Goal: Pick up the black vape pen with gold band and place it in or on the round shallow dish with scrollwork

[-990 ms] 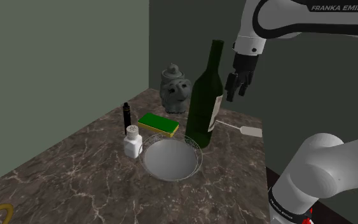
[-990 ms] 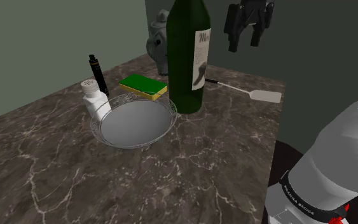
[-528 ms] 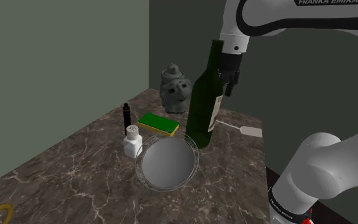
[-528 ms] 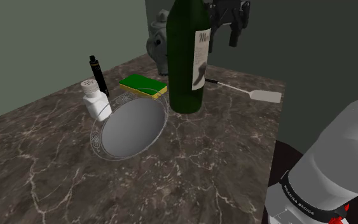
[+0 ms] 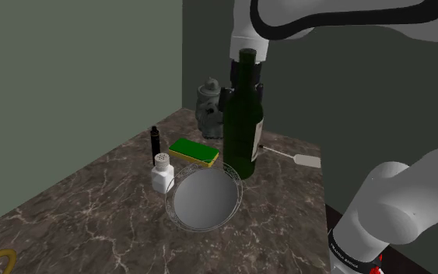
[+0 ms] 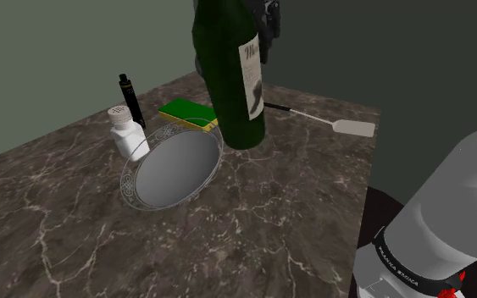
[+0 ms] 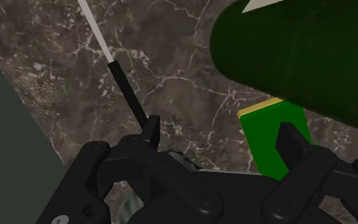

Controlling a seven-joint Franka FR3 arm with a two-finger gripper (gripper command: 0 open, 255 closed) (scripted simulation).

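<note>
The black vape pen (image 5: pixel 155 143) (image 6: pixel 128 99) stands upright on the marble table, just behind a white shaker (image 5: pixel 161 171) (image 6: pixel 128 134). The round dish with a scrollwork rim (image 5: pixel 204 198) (image 6: pixel 170 167) is tipped up on its edge, its raised side towards the bottle. My gripper (image 5: pixel 243 92) (image 6: pixel 269 25) (image 7: pixel 220 137) hangs high behind the neck of a big green bottle (image 5: pixel 243 124) (image 6: pixel 230 72) (image 7: pixel 304 57), largely hidden by it. Its fingers (image 7: pixel 151 130) stand apart, open, with nothing between them. The bottle leans towards the pen side.
A green and yellow sponge (image 5: pixel 194 151) (image 6: pixel 191 114) (image 7: pixel 273 137) lies between the pen and the bottle. A grey lidded jar (image 5: pixel 209 105) stands in the back corner by the wall. A black-handled spatula (image 5: pixel 291 156) (image 6: pixel 330 120) (image 7: pixel 123 83) lies behind the bottle.
My gripper swung towards the shoulder view's left, ending behind the bottle's neck. The bottle's top tipped the same way. The dish rose from flat onto its edge.
</note>
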